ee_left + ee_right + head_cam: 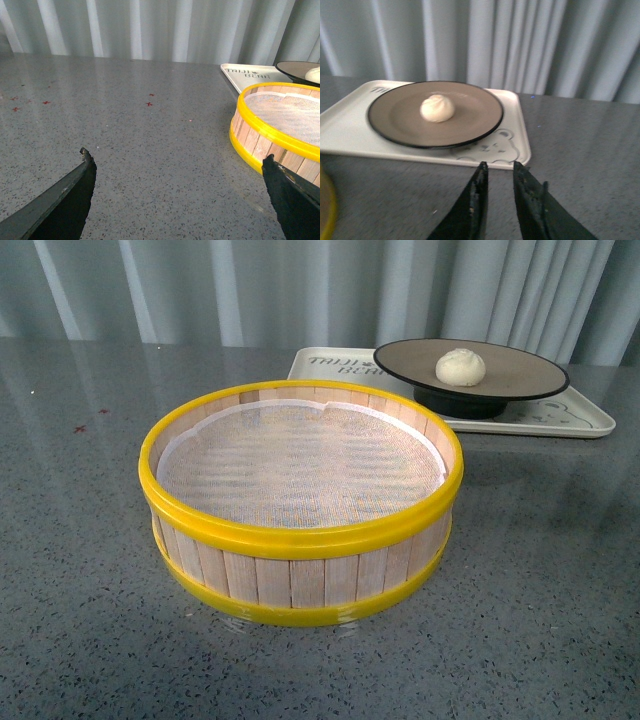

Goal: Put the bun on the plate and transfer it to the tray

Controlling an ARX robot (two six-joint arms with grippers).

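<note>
Right gripper (499, 172), black fingers nearly together w/ narrow gap, empty, hovers near cream-white rectangular plastic tray (512, 135). Beyond: round cream-white pleated bun (437, 108), twist up, on grey-brown black-rimmed round plate (475, 117) atop tray. Left gripper (177, 160) wide open over grey speckled table (150, 150).

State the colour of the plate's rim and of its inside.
The plate has a glossy black rim and a matte grey-brown inside; the right wrist view shows it best.

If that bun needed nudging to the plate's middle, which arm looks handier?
Probably the right gripper: it faces the bun on the plate. The left gripper hangs beside the steamer basket.
</note>
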